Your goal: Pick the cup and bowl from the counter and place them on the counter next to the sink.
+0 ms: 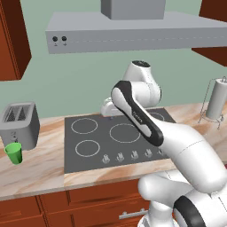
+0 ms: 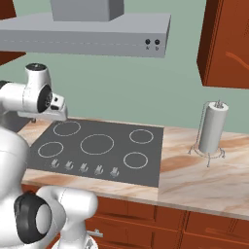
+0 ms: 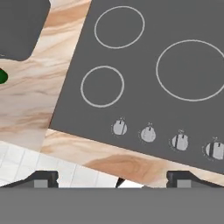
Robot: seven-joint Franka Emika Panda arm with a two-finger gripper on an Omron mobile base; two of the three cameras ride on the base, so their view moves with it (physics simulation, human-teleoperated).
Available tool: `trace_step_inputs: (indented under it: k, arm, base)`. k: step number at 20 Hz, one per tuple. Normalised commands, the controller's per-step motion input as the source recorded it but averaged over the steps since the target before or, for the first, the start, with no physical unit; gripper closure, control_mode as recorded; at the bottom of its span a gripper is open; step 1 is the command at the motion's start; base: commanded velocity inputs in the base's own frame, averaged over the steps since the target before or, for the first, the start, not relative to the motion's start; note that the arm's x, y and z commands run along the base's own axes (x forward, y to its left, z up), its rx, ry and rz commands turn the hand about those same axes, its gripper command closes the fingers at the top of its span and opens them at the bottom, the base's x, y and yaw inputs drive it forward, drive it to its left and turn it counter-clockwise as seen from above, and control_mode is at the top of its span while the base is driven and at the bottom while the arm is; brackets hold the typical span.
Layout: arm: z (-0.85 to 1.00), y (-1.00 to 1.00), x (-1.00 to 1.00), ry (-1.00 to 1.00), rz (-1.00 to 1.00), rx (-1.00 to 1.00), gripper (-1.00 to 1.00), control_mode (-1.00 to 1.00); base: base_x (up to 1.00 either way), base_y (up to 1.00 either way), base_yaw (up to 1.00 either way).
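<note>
The green cup (image 1: pixel 14 153) stands upright on the marbled counter (image 1: pixel 40 173), just in front of the toaster at the far left. In the hand view a sliver of the cup (image 3: pixel 2 76) shows at the left edge. My gripper (image 3: pixel 113 179) hangs above the dark stovetop, well to the right of the cup and apart from it. Its fingertips (image 3: pixel 41 179) stand wide apart with nothing between them, so it is open. In the left base view the hand (image 1: pixel 106 108) sits half behind the forearm over the stove's rear. The bowl and the sink are out of view.
A grey toaster (image 1: pixel 20 124) stands behind the cup. The stovetop (image 1: pixel 115 137) with its front row of knobs fills the counter's middle, under a grey hood (image 1: pixel 133 31). A paper towel holder (image 2: pixel 212 129) stands on the counter at the right.
</note>
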Motion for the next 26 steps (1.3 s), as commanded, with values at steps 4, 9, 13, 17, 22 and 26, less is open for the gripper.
trace_step_inputs:
  k: [4,9,13,17,22,26]
  arm:
    - [0.0,0.89,0.01,0.0,0.16,0.21,-1.0,-1.0]
    - [0.25,1.0,0.0,0.08,0.09,0.03,-1.0,-1.0]
    - [0.28,0.88,-0.02,0.11,0.04,-0.07,-1.0,-1.0]
    - [0.19,0.82,0.0,0.14,0.0,-0.17,-1.0,-1.0]
    - [0.01,0.54,0.0,0.04,-0.08,-0.17,-1.0,-1.0]
    - [-0.05,0.35,0.0,0.0,-0.19,-0.14,-1.0,-1.0]
  base:
    - [0.0,0.0,0.0]
    - [0.0,0.0,0.0]
    - [0.0,0.0,0.0]
    - [0.0,0.0,0.0]
    - [0.0,0.0,0.0]
    - [0.0,0.0,0.0]
